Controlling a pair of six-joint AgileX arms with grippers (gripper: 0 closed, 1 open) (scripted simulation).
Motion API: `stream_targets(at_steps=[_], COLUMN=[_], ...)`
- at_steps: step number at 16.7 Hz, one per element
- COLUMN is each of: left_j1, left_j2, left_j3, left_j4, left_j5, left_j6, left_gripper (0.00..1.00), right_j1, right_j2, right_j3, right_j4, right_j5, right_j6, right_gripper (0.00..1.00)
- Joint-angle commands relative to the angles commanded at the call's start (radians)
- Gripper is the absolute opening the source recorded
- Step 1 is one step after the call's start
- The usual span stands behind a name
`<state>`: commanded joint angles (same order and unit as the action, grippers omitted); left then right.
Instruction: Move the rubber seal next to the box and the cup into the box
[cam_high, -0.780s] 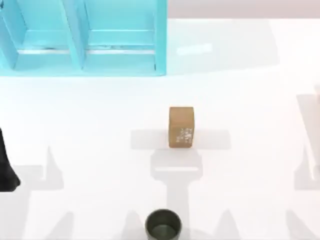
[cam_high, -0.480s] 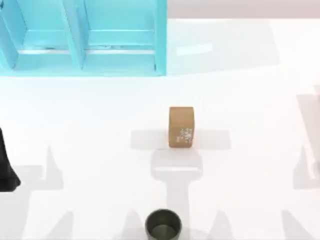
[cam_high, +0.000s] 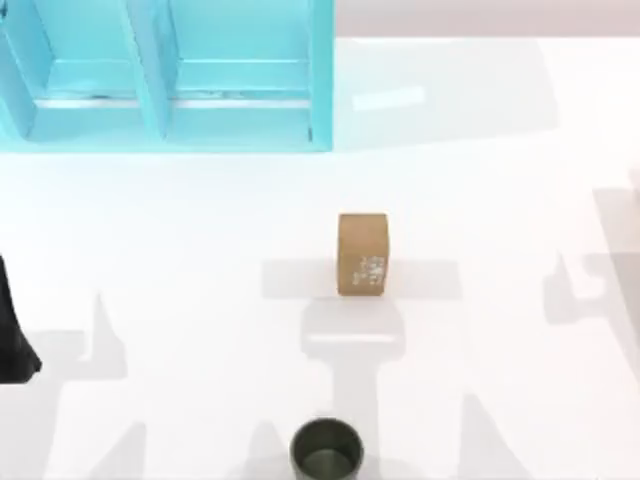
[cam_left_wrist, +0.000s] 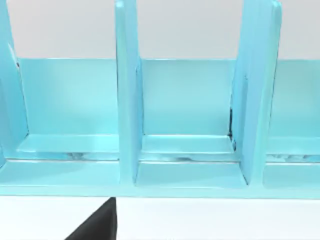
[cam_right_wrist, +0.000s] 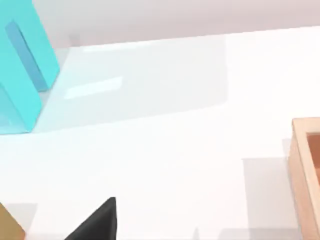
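1. Nearest the front edge, well apart from both grippers, stands one cup (cam_high: 325, 450). One rubber seal (cam_high: 362, 253) sits beyond it, mid-table.
2. The left gripper (cam_left_wrist: 97, 226) faces one blue rack (cam_high: 170, 80). The right gripper (cam_right_wrist: 97, 222) looks toward one wooden box (cam_right_wrist: 299, 175) farther off. I cannot tell whether either gripper is open.
3. Nothing looks grasped yet. The next move calls for reaching the rubber seal.

Tan-brown rubber seal (cam_high: 362, 253) (faint white markings), dark olive-grey cup (cam_high: 326, 451), white table (cam_high: 200, 250).
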<state>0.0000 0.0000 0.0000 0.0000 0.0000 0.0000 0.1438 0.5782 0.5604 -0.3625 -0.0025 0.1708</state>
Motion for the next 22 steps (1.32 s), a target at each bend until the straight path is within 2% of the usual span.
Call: stream_targets(at_steps=[14,18,22], left_j1=[0.0,0.0,0.0], left_j2=[0.0,0.0,0.0], left_j3=[0.0,0.0,0.0], left_j4=[0.0,0.0,0.0], left_j5=[0.0,0.0,0.0], left_j6=[0.0,0.0,0.0], left_gripper=[1.0,1.0,1.0], right_j1=[0.371,0.447,0.489], right_j2=[1.397,1.693,1.865], right_j3=[1.368,1.659,1.829], right_j4=[-0.874,-1.044,-1.137], right_j5=[0.001,0.003,0.003], right_j6=[0.384,0.451,0.486], right_gripper=[1.0,1.0,1.0])
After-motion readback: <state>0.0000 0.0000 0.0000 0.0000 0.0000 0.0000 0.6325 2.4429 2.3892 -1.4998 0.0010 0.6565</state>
